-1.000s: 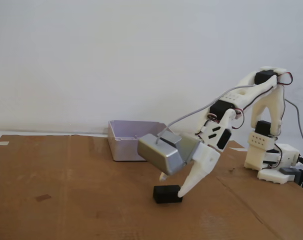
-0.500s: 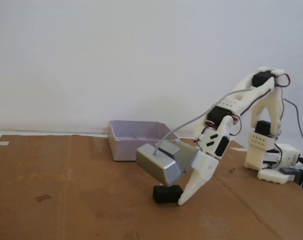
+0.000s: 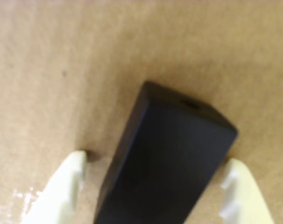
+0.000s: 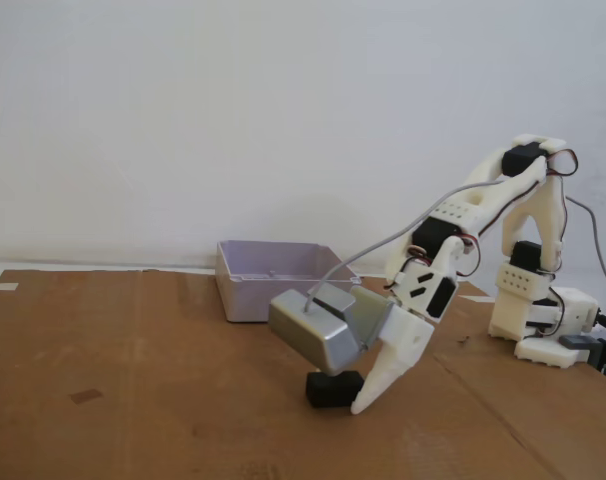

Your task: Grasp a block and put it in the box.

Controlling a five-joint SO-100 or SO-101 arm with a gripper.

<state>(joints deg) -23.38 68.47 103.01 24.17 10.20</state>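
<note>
One block (image 4: pixel 332 388), one box (image 4: pixel 275 279), one arm. In the fixed view your single white arm (image 4: pixel 483 210) reaches from its base (image 4: pixel 553 330) at the right down to the cardboard sheet (image 4: pixel 133 380) that covers the table. Its gripper (image 4: pixel 355 402) points downward, and the near white finger (image 4: pixel 381 374) has its tip on or just above the cardboard at the right end of the block. The grey camera housing (image 4: pixel 313 328) on the wrist hangs directly over the block and hides part of its top.

The block is black and lies flat on the cardboard, well in front of the box and apart from it. The box, pale lavender-grey with low walls, stands farther back on the same sheet, left of the arm; nothing can be seen inside it from this angle.

In the wrist view you see the one block (image 3: pixel 167 158) filling the space between two white fingers, one finger (image 3: pixel 62 186) at lower left and one (image 3: pixel 239 191) at lower right. The block sits skewed between them. The jaws are spread: a strip of cardboard shows between the left finger and the block's side, while the right finger stands just beside the block's corner; whether it touches there cannot be told. The gripper (image 3: pixel 153 161) therefore straddles the block without clasping it.
</note>
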